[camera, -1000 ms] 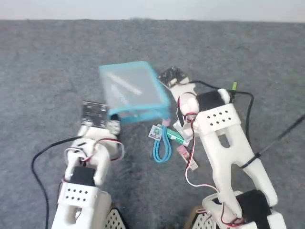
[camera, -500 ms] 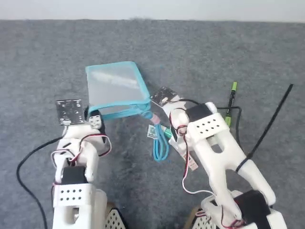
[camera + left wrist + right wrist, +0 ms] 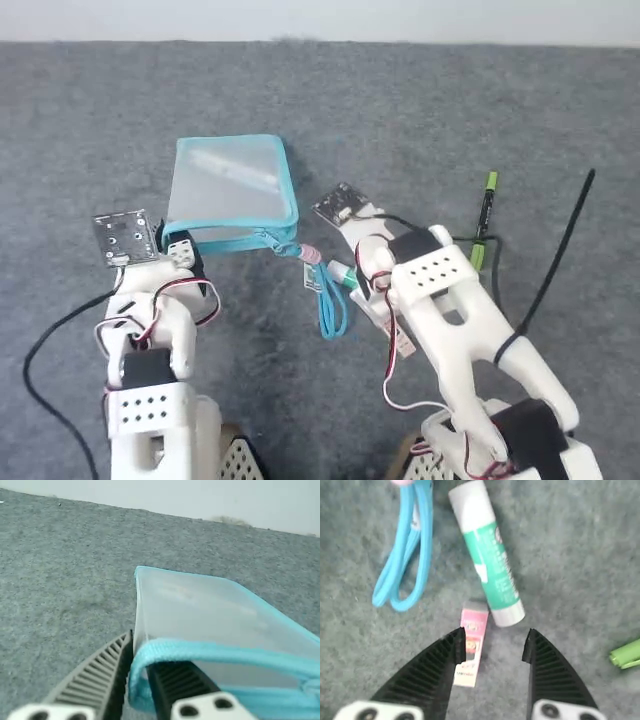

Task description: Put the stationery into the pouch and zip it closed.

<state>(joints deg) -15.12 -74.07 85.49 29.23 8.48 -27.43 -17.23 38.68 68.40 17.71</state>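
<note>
My left pincer [image 3: 140, 656] is clamped on the near left corner of the pouch [image 3: 230, 190], with the blue zipper rim pinched between its ribbed fingers. I hold it there, I judge, so the pouch cannot slide on the grey desk [image 3: 90, 110] and its mouth stays lifted and turned toward the loose stationery. The pouch itself lies flat beyond that corner, and its clear side seems to show something pale inside, though I cannot make out what. Off the pouch's near right corner the blue strap [image 3: 404, 555] trails from the zip end and lies as a loop on the desk. Just beside the loop, on the side away from the pouch, is the glue stick [image 3: 487, 555], and touching or almost touching its end is the small pink eraser [image 3: 470, 650]. My right pincer [image 3: 495, 640] hangs over these two with its fingers apart and nothing between them. One finger is over the eraser and the glue stick's end is in the gap, so I take it that this is a line-up for picking one of them. Farthest from the pouch lies the green pen [image 3: 483, 215], well apart and not yet gathered, so the zip has to wait.
</note>
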